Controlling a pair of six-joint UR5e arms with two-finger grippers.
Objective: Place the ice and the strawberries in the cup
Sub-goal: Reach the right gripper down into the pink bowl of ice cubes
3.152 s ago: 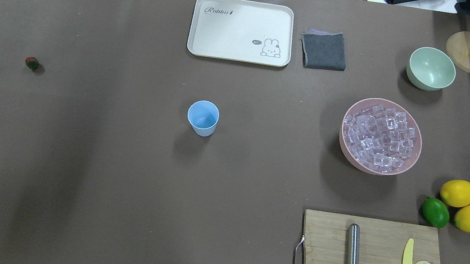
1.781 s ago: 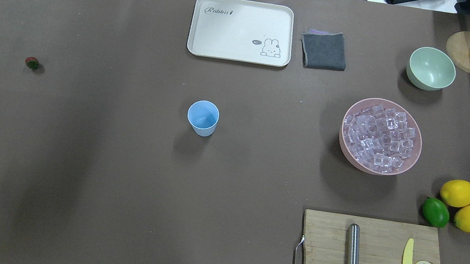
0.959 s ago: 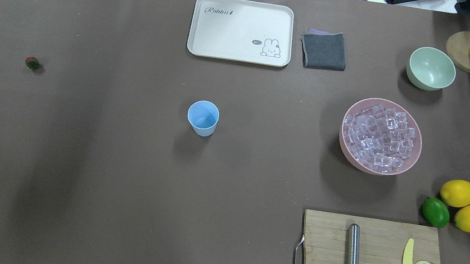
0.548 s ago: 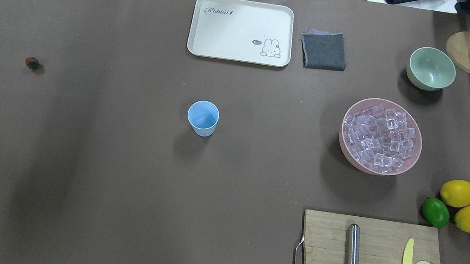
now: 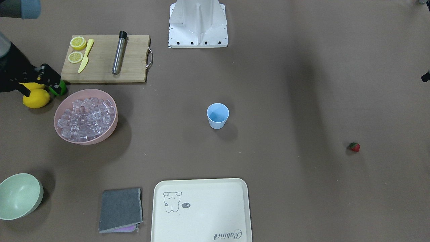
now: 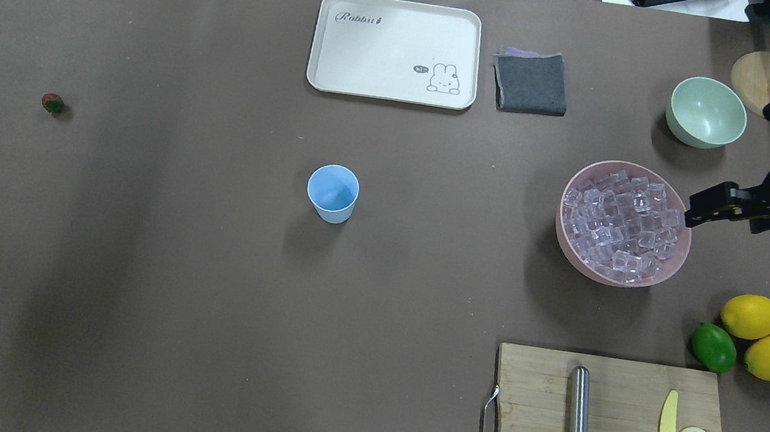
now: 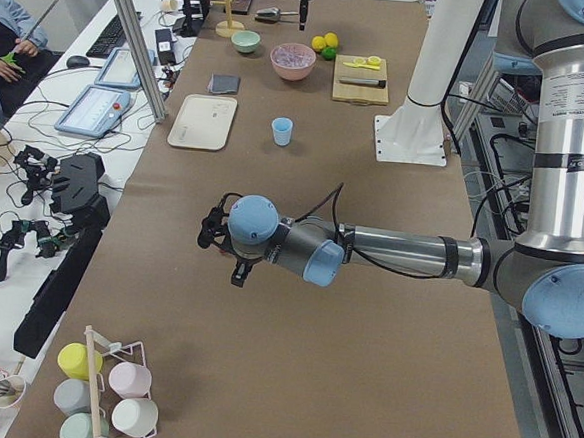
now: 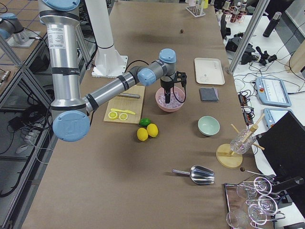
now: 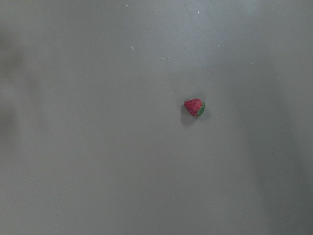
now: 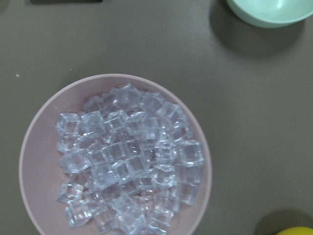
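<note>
The light-blue cup [image 6: 333,194] stands upright and empty at the table's middle, also in the front view [image 5: 217,116]. The ice [image 6: 622,225] fills a pink bowl [image 6: 563,250], and fills a good part of the right wrist view [image 10: 127,161]. My right gripper [image 6: 709,210] hangs over the bowl's right rim, looks open and is empty. The strawberry [image 6: 52,103] lies alone at the far left, and shows below the left wrist camera [image 9: 194,107]. My left gripper [image 7: 215,242] hovers over that end; it is open.
A cream tray [image 6: 396,50], a grey cloth [image 6: 530,83] and a pale green bowl [image 6: 707,113] stand at the back. Two lemons [image 6: 763,336] and a lime [image 6: 713,347] lie right of the cutting board [image 6: 530,413], which holds a steel rod, a yellow knife and lemon slices.
My right arm has come into the overhead view from the right, and its gripper now hangs at the pink bowl's right rim. The cup, ice and strawberry have not moved.
</note>
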